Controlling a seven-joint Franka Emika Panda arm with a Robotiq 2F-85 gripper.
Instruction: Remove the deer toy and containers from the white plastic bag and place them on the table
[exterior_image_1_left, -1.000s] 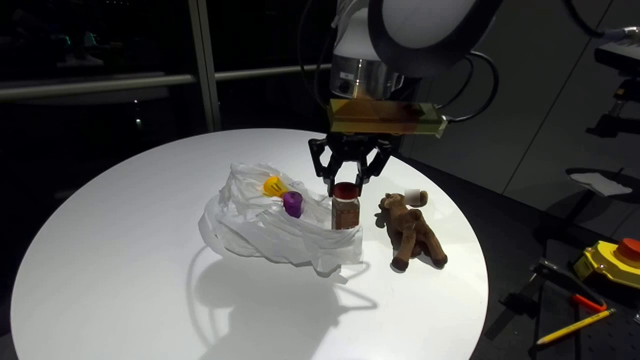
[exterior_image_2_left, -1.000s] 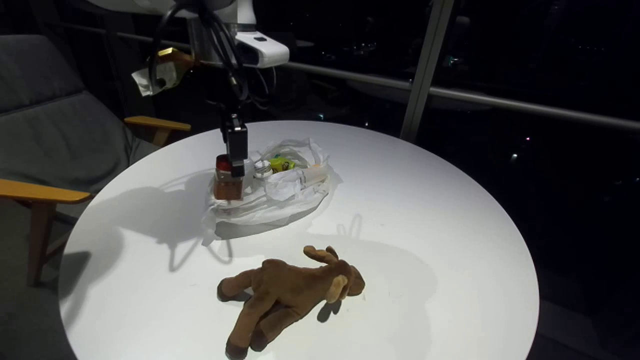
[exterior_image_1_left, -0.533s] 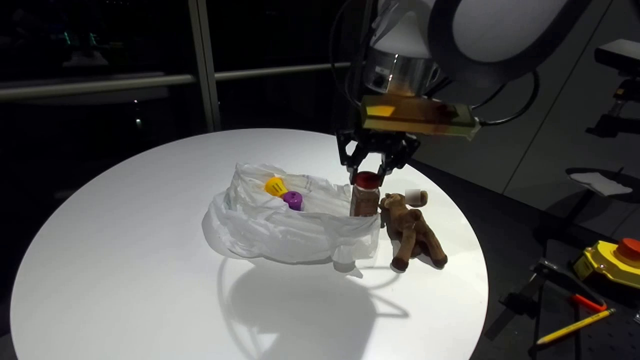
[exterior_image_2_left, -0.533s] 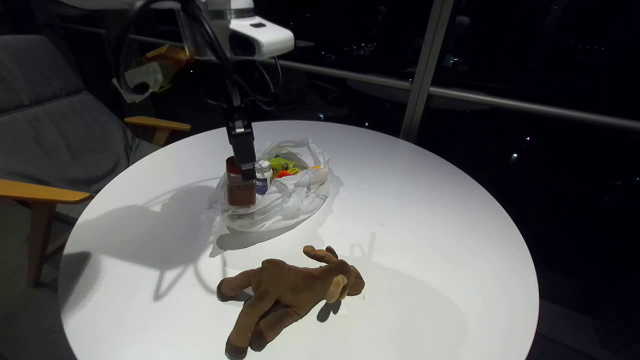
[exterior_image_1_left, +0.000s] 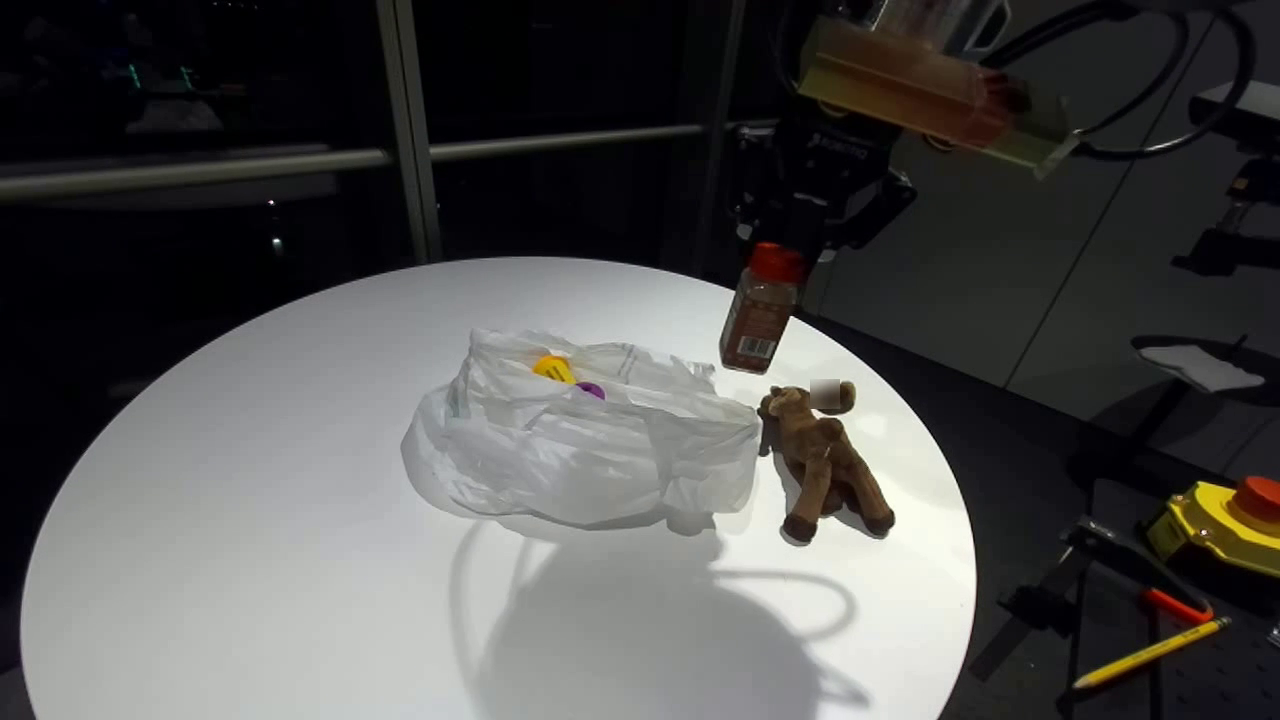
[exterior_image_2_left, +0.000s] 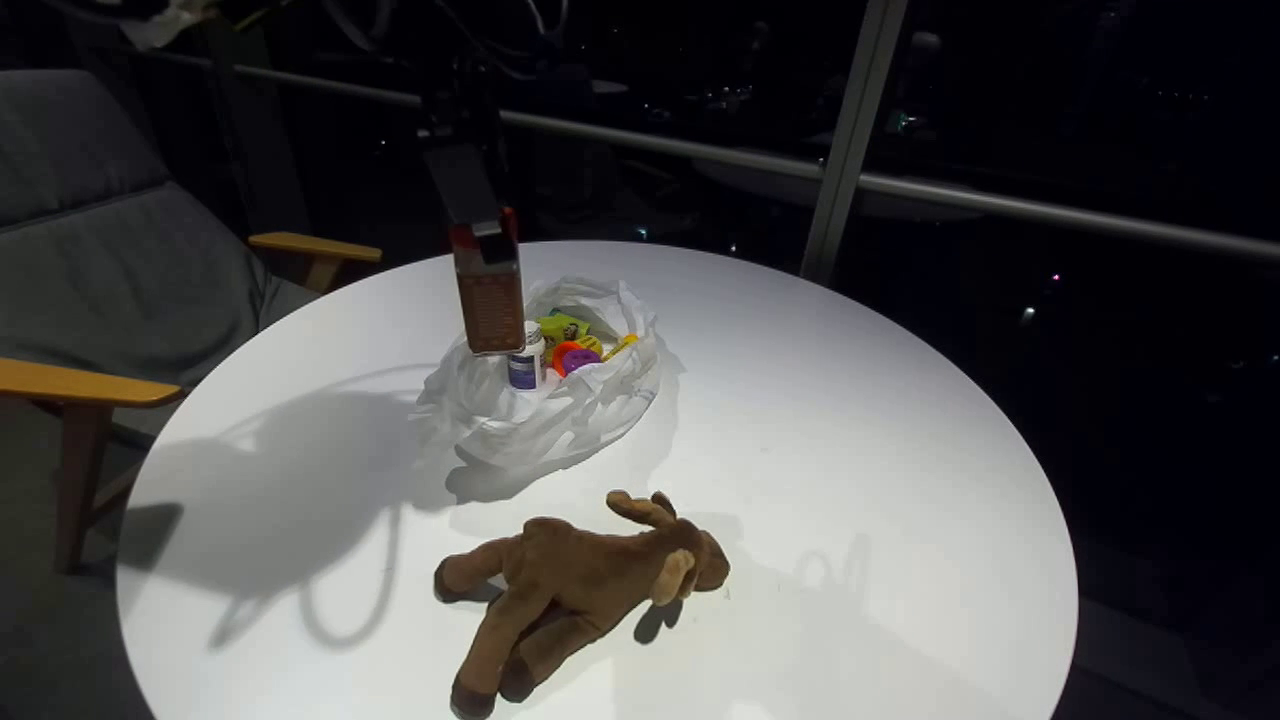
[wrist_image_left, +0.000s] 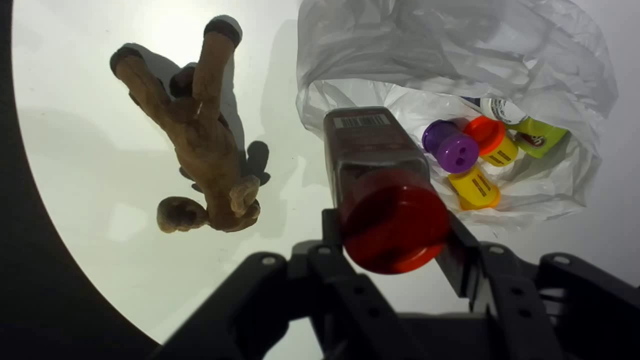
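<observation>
- Wrist view: jaws clamped on a red-capped spice jar (wrist_image_left: 382, 180), held clear of the white plastic bag (wrist_image_left: 425, 45).
- Deer toy (wrist_image_left: 207, 150) already out, lying on the table (wrist_image_left: 125, 280).
- Left, I'd judge: setting this jar down, then purple tub (wrist_image_left: 451, 146), two yellow tubs (wrist_image_left: 475, 188), green container (wrist_image_left: 542, 135), white bottle (wrist_image_left: 502, 110).

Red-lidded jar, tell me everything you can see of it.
The red-lidded jar is squarish and transparent, plastic or glass unclear, with reddish-brown contents or label and a barcode near its base. The gripper grips its round red lid. It hangs tilted above the table near the white plastic bag, apparently touching nothing else.
</observation>
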